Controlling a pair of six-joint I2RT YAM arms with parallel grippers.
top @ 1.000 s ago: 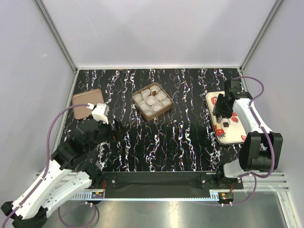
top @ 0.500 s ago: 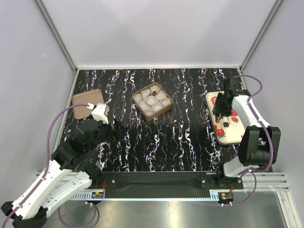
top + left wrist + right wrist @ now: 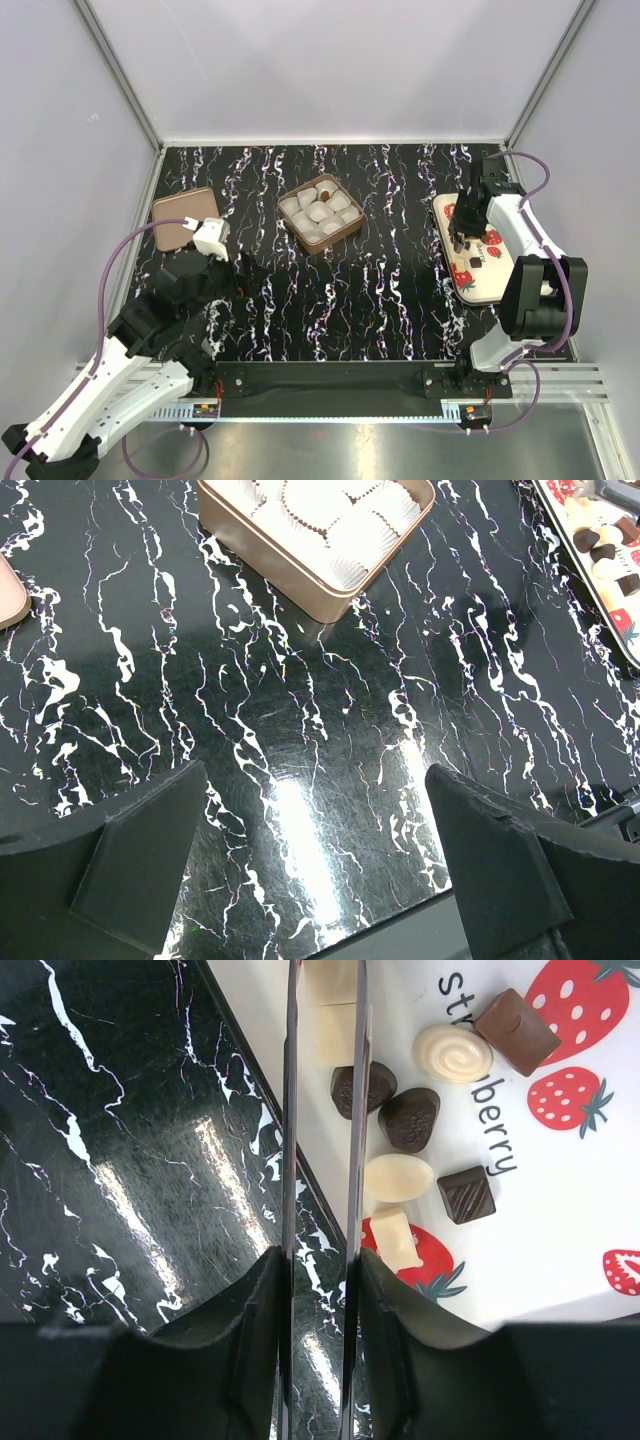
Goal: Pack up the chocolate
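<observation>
1. Top external view: a fixed camera high behind both arm bases, looking down over the whole table [image 3: 380, 300], from far off.
2. Left wrist view: looks forward and down from low over the table; it shares the gold box of paper cups [image 3: 318, 532] and the strawberry tray [image 3: 600, 555] with the top view.
3. Right wrist view: very near, straight down onto that tray's [image 3: 560, 1230] left edge, between the pincer [image 3: 325, 1000] blades.
</observation>
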